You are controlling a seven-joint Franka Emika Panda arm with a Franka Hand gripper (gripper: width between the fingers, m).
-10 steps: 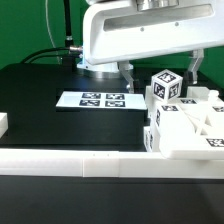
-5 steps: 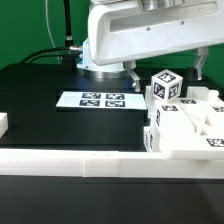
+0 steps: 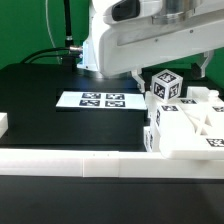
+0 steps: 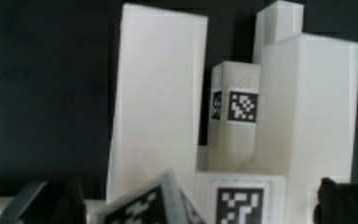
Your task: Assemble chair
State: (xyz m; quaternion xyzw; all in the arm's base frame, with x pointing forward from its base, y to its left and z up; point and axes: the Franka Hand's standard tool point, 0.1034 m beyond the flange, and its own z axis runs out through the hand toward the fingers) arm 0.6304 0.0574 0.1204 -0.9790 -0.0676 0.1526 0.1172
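Observation:
The chair parts [image 3: 185, 125] are white blocky pieces with marker tags, clustered at the exterior view's right against the border wall. A tagged square post end [image 3: 167, 85] stands up from the cluster. My gripper [image 3: 169, 70] is open and empty; its fingers hang on either side of that post end, just above and behind it. In the wrist view the gripper [image 4: 197, 205] shows two dark fingertips [image 4: 44, 204] wide apart. Between them lies a tagged block face [image 4: 240, 203], with tall white posts [image 4: 158, 90] and a tagged bar [image 4: 240, 108] beyond.
The marker board [image 3: 98, 100] lies flat on the black table, on the exterior view's left of the parts. The long low white border wall [image 3: 80, 162] runs along the front. A small white block [image 3: 3, 125] sits at the far left edge.
The hand has shifted a little toward the exterior view's right, so the fingers now stand either side of the tagged post end. The parts have not moved.

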